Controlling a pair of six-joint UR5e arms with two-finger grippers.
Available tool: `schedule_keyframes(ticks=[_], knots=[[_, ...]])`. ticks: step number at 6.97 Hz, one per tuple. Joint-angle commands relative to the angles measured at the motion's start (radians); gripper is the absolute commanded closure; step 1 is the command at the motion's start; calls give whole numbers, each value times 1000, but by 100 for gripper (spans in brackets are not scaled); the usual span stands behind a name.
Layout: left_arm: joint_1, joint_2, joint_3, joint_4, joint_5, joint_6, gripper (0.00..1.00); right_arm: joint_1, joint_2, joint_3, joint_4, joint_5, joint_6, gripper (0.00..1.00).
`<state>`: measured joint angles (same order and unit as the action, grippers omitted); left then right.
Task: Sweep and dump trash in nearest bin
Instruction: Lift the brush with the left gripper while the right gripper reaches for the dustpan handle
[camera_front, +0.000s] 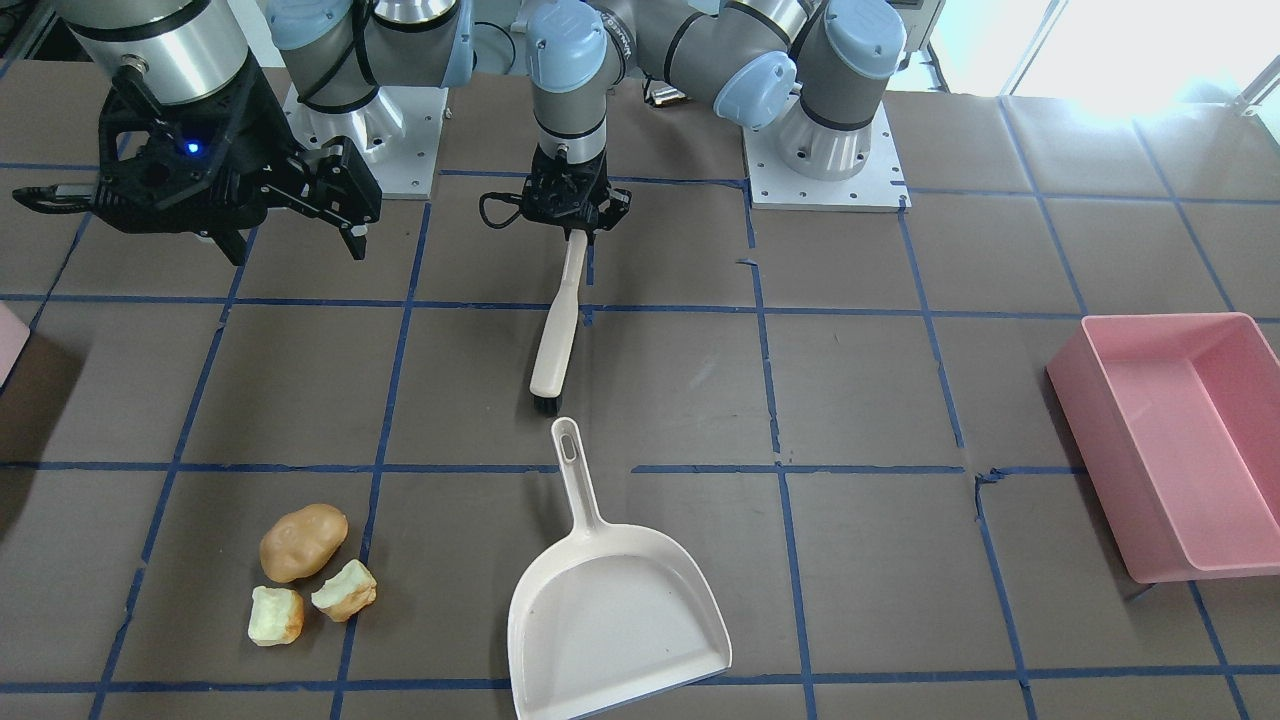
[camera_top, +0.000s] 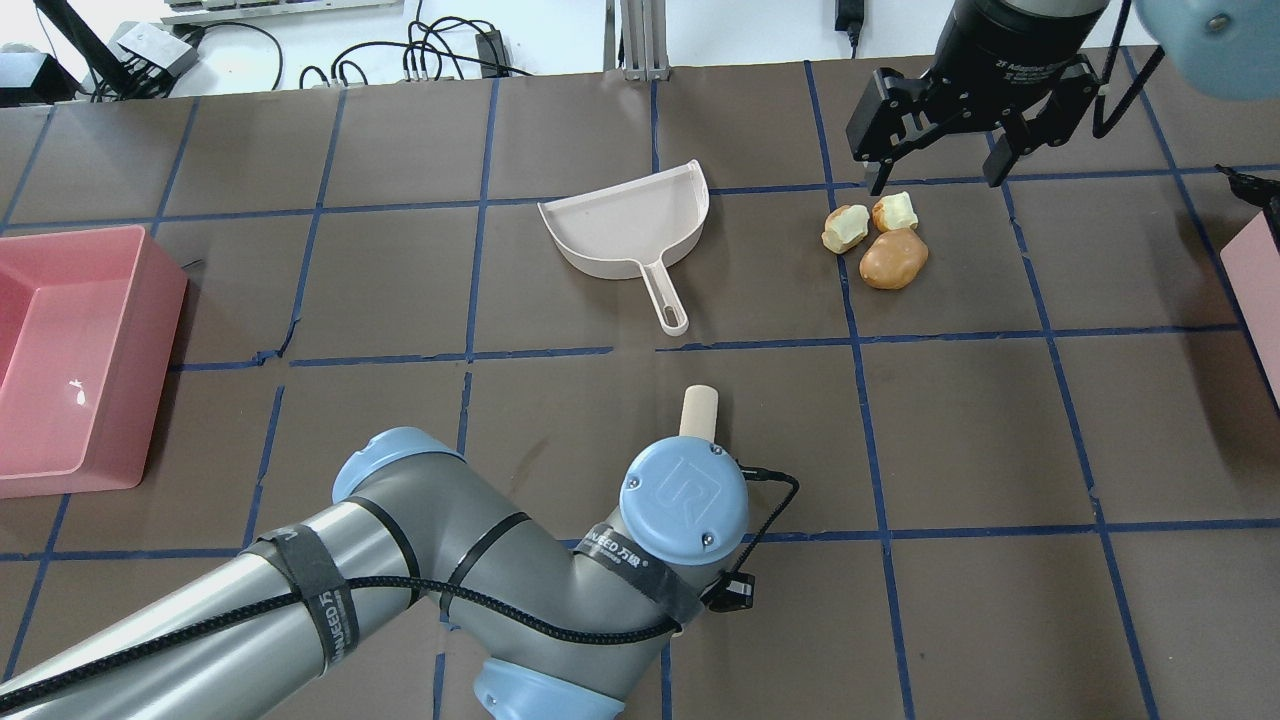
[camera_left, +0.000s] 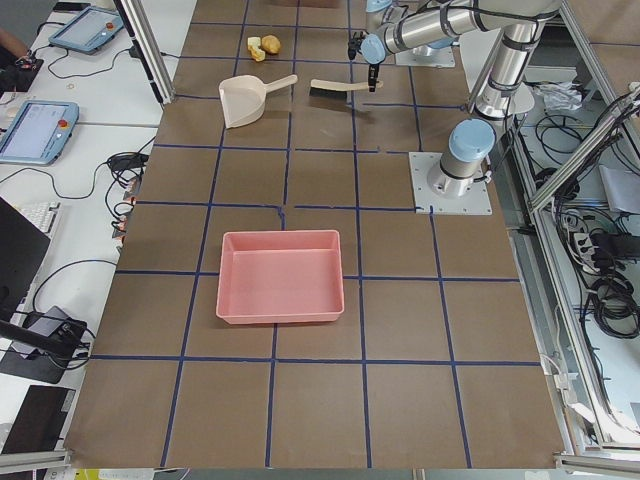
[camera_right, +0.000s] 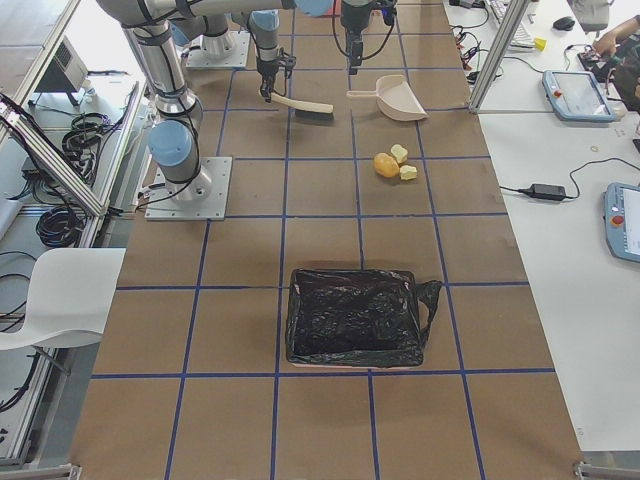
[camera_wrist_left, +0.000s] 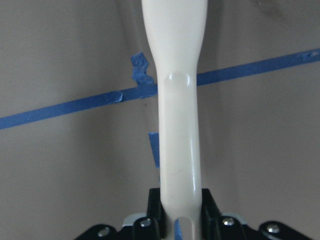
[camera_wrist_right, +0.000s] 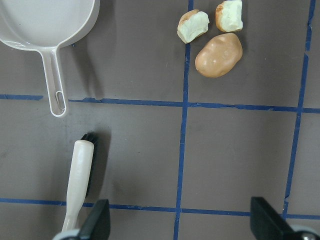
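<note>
Left gripper (camera_front: 575, 228) clamping brush (camera_front: 556, 335), hidden overhead

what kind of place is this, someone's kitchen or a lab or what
Probably a robotics lab workcell, not a home: two industrial arms bolted through metal plates onto a table gridded with blue tape, a teach pendant on the side desk, and loose cabling alongside.

Front camera faced the arm bases (camera_front: 823, 140), looking steeply down; overhead looked forward from behind. Side cameras viewed the table (camera_left: 300, 400) lengthwise, from afar. Wrist cameras looked down, close. Front and overhead shared the dustpan (camera_front: 615, 620).
</note>
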<state>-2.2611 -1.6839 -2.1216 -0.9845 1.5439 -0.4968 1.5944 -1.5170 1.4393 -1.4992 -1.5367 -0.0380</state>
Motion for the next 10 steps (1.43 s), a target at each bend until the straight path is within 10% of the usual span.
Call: schedule_keyframes(ticks=[1,5,10], knots=[[53,90,-1,-84,1,29,100,6,-2,18,-6,3,-63,0],[329,283,177,-450,2,229,100,42,-9,139,-191,50,-112,0],[520,283,340,-465,82,358,100,114,4,214,-303,41,-92,0]])
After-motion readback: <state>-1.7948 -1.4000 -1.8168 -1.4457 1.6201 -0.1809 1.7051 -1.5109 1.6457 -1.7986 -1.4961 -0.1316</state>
